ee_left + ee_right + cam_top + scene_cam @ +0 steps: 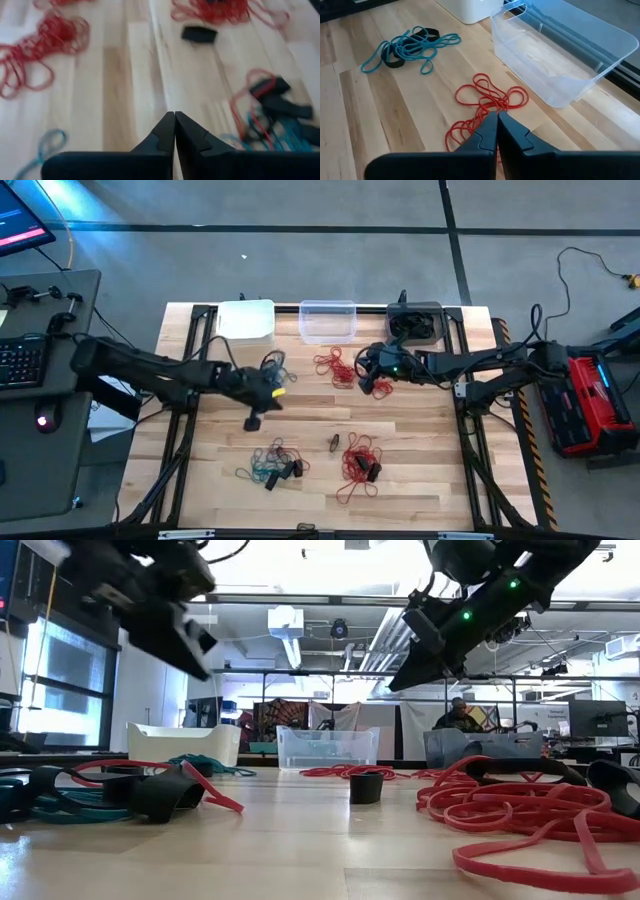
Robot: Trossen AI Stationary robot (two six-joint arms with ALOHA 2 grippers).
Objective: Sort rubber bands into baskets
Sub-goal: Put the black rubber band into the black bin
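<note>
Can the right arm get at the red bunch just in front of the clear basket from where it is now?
Probably yes. The right tool, shut and empty, hangs just above that red bunch. Only bare wood lies around it, and the clear basket stands off to one side. It would have to open first.

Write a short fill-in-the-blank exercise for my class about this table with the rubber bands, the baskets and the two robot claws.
1. The three baskets stand in a row: white, ____ in the middle, and dark grey.
2. Seen from the right wrist, the middle basket holds ____ bands.
3. The fingers of the left claw are pressed ____.
4. The bands just ahead of the right claw are ____ in colour.

Missing words: clear; no; shut; red
</note>
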